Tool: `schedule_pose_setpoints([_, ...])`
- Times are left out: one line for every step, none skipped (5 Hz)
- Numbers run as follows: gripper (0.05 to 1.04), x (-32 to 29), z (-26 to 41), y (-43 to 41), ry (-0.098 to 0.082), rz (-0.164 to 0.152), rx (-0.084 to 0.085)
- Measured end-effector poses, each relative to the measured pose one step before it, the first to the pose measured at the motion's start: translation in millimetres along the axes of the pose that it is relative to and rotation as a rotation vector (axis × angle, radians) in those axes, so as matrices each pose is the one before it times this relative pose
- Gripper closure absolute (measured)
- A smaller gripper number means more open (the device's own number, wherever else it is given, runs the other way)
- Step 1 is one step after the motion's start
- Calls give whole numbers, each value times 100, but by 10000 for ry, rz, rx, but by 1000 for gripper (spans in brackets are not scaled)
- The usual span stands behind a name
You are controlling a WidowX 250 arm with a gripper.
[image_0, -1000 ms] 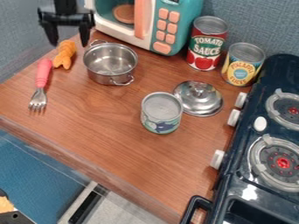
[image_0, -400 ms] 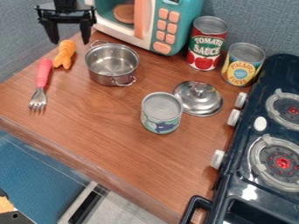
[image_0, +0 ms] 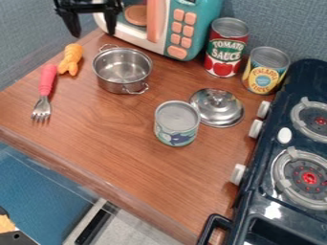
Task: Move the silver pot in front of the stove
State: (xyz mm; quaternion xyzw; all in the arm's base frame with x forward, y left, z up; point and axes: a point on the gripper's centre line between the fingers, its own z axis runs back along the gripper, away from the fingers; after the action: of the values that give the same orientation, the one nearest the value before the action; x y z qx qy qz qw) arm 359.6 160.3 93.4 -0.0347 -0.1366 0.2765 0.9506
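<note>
Silver round two-handled metal pot [image_0: 122, 85] sits well apart from dark blue toy stove [image_0: 306, 76], domed silver lid [image_0: 217, 108] between them, and black two-finger gripper [image_0: 94, 35] hangs even farther from stove, fingers spread wide, holding nothing, probably open to straddle the rim.

- The gripper [image_0: 93, 33] is showing black all over.
- A dark crossbar [image_0: 89, 8] is running straight across its top, looking narrow and blocky.
- Two slim, dark fingers [image_0: 71, 24] are extending from the crossbar's ends, each narrowing toward its tip.
</note>
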Motion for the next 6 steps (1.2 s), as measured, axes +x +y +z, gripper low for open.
schedule_pose_setpoints([84, -1538, -1445, -626, 90, 188, 4])
schedule_pose_setpoints([84, 186, -54, 144, -115, 199, 86])
schedule_pose_setpoints([84, -510, -1554, 718, 434, 111, 374])
schedule_pose_setpoints([84, 89, 11, 196, -11, 240, 63])
schedule_pose_setpoints([84, -258, -962, 373, 239, 23, 141])
schedule_pose_setpoints([84, -281, -1222, 41, 263, -54, -3])
